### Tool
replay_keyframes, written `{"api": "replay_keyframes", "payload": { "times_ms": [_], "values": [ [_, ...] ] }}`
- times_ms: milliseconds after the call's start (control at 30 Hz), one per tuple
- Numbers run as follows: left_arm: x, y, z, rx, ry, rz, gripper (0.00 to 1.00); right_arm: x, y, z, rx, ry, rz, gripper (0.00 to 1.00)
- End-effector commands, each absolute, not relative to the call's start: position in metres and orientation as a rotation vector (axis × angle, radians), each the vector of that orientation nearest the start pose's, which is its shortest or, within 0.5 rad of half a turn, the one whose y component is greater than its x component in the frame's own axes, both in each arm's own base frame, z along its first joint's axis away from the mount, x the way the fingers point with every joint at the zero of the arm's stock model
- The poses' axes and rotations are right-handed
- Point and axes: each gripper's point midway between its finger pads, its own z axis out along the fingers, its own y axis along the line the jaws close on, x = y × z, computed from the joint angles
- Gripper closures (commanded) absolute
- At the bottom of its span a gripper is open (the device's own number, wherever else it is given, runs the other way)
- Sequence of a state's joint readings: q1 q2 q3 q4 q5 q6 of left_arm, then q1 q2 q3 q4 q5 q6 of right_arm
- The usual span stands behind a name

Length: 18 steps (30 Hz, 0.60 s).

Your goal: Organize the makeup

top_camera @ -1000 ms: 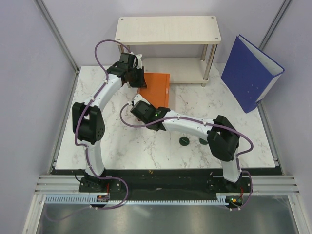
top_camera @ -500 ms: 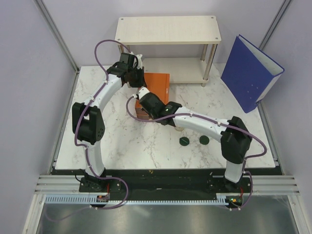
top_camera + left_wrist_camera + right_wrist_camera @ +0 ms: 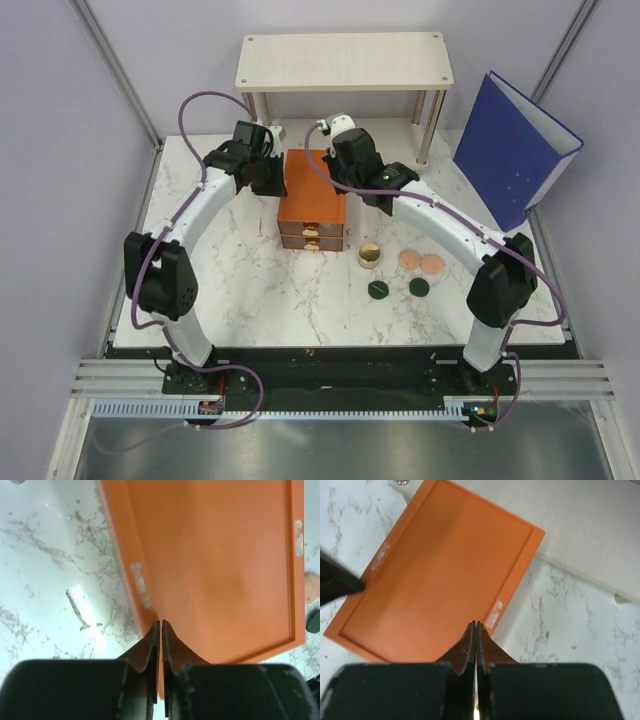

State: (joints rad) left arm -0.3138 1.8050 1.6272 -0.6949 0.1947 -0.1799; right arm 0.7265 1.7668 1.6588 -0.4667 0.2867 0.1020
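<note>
The round gold compact (image 3: 370,256) stands on the table right of the orange drawer box (image 3: 313,200). Two peach-pink discs (image 3: 410,258) lie beside it, and two dark green discs (image 3: 377,290) lie in front. One peach disc (image 3: 311,586) and one green disc (image 3: 314,621) also show at the right edge of the left wrist view. My left gripper (image 3: 277,184) is shut and empty, its tips (image 3: 160,623) over the box's left edge. My right gripper (image 3: 340,182) is shut and empty, its tips (image 3: 476,624) over the box top (image 3: 440,575) near its right edge. The cream tube and grey stick are out of view.
A pale wooden shelf unit (image 3: 345,60) stands at the back; its lower board (image 3: 580,525) lies just behind the box. A big blue binder (image 3: 515,150) leans at the back right. The box's drawer fronts (image 3: 312,236) face the near side and are closed.
My right arm swung from in front of the box up to its back right, uncovering the compact and the discs. My left gripper shifted a little left along the box.
</note>
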Motion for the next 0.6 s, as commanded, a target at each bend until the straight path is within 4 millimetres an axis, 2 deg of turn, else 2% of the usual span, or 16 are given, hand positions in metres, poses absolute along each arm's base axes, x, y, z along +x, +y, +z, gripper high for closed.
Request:
{"api": "replay_keyframes", "payload": {
  "times_ms": [0,33,67,100,133,167,200,267,300,333,400,533,567],
  "values": [
    [0.396,-0.159,0.203,0.276,2.389,-0.403,0.72,0.436,0.320,0.241,-0.521,2.063,0.342,1.00],
    [0.393,-0.164,0.209,0.277,2.357,-0.440,0.65,0.446,0.322,0.237,-0.523,2.078,0.345,1.00],
    [0.380,-0.161,0.212,0.271,2.342,-0.453,0.59,0.451,0.322,0.236,-0.522,2.084,0.356,1.00],
    [0.373,-0.163,0.214,0.275,2.327,-0.478,0.47,0.457,0.322,0.234,-0.529,2.092,0.391,1.00],
    [0.369,-0.165,0.218,0.273,2.301,-0.496,0.41,0.463,0.326,0.231,-0.529,2.100,0.405,1.00],
    [0.356,-0.162,0.220,0.272,2.283,-0.505,0.35,0.467,0.324,0.230,-0.523,2.101,0.410,1.00],
    [0.349,-0.165,0.221,0.283,2.272,-0.529,0.25,0.468,0.329,0.220,-0.542,2.122,0.442,1.00],
    [0.334,-0.167,0.221,0.304,2.239,-0.572,0.15,0.469,0.334,0.217,-0.551,2.130,0.469,1.00],
    [0.326,-0.172,0.220,0.330,2.232,-0.617,0.14,0.469,0.335,0.206,-0.560,2.154,0.475,1.00],
    [0.318,-0.174,0.211,0.345,2.249,-0.641,0.12,0.467,0.337,0.201,-0.563,2.170,0.497,1.00],
    [0.309,-0.183,0.209,0.368,2.237,-0.712,0.09,0.464,0.339,0.185,-0.573,2.209,0.523,1.00],
    [0.289,-0.195,0.192,0.380,2.290,-0.837,0.07,0.455,0.346,0.167,-0.582,2.257,0.590,1.00],
    [0.289,-0.196,0.191,0.375,2.277,-0.848,0.07,0.453,0.347,0.163,-0.585,2.268,0.599,1.00]
  ]
}}
